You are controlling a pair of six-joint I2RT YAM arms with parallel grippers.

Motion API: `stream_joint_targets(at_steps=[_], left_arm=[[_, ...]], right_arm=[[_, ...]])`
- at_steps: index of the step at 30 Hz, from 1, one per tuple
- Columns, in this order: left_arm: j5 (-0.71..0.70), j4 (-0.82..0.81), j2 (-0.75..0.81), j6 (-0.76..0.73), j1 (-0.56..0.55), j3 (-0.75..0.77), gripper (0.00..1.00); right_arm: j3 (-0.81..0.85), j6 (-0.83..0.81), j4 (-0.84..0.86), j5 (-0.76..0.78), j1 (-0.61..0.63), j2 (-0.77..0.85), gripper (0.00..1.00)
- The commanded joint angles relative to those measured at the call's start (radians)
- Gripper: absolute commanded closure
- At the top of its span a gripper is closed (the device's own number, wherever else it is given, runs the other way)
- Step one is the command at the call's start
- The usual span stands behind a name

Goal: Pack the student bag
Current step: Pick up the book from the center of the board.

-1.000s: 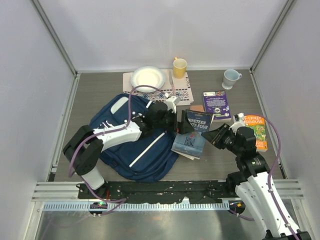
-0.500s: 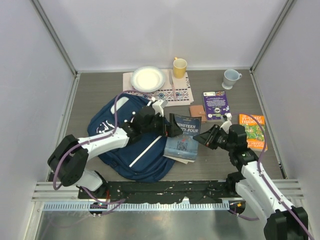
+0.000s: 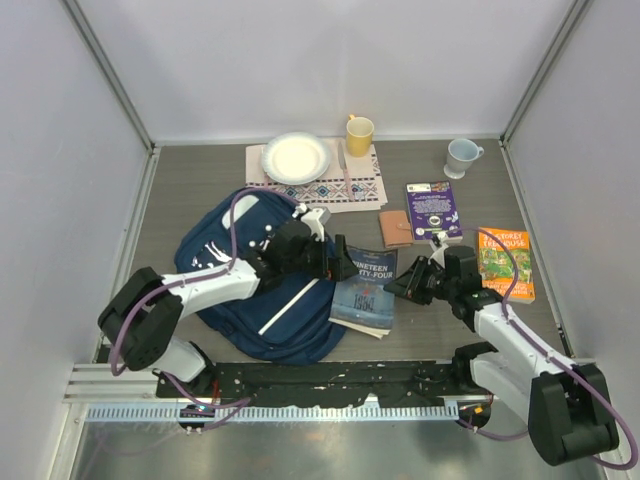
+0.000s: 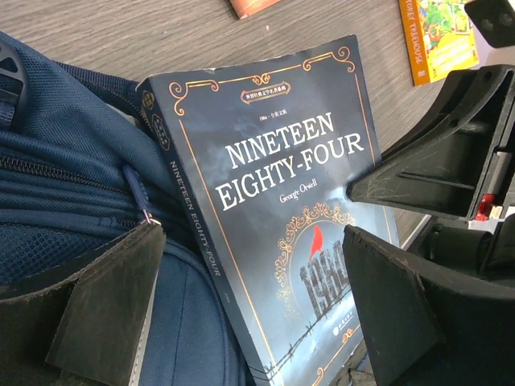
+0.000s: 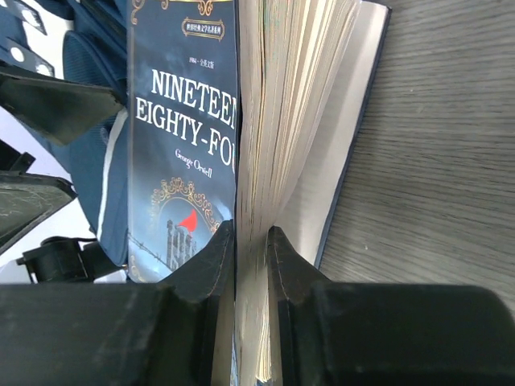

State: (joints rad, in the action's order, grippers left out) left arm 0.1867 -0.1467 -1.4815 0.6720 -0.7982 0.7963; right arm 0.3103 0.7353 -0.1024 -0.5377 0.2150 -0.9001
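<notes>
Book (image 3: 365, 288) lying at student bag's (image 3: 240, 300) right edge.
Right pincer (image 5: 251, 241) clamps it; left pincer (image 4: 249, 305) gapes open just above.

Beside the left gripper (image 4: 249, 314), the student bag (image 4: 56, 177) is matt navy woven cloth, partly mesh. The book (image 5: 185, 121) pinched in the right gripper (image 5: 249, 241) has a glossy card cover and cream paper pages. The table (image 5: 434, 161) beneath looks like matt grey wood grain. The fingers (image 4: 410, 322) are scuffed matt black plastic.
</notes>
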Motion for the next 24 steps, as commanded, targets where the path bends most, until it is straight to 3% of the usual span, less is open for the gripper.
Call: stream_joint_targets(at_steps=[1,17,24], left_arm=[[0.019,-0.002,-0.068,-0.003,0.001,0.024,0.0],[0.16,-0.037,-0.256,0.066,0.001,0.092,0.0],[0.132,0.024,-0.28,0.069,-0.001,0.115,0.0]], right_arm=[[-0.002,-0.066,0.046,0.024,0.03,-0.055,0.99],[-0.083,-0.037,0.19,0.038,0.061,-0.04,0.99],[-0.1,-0.053,0.225,0.059,0.072,-0.049,0.99]])
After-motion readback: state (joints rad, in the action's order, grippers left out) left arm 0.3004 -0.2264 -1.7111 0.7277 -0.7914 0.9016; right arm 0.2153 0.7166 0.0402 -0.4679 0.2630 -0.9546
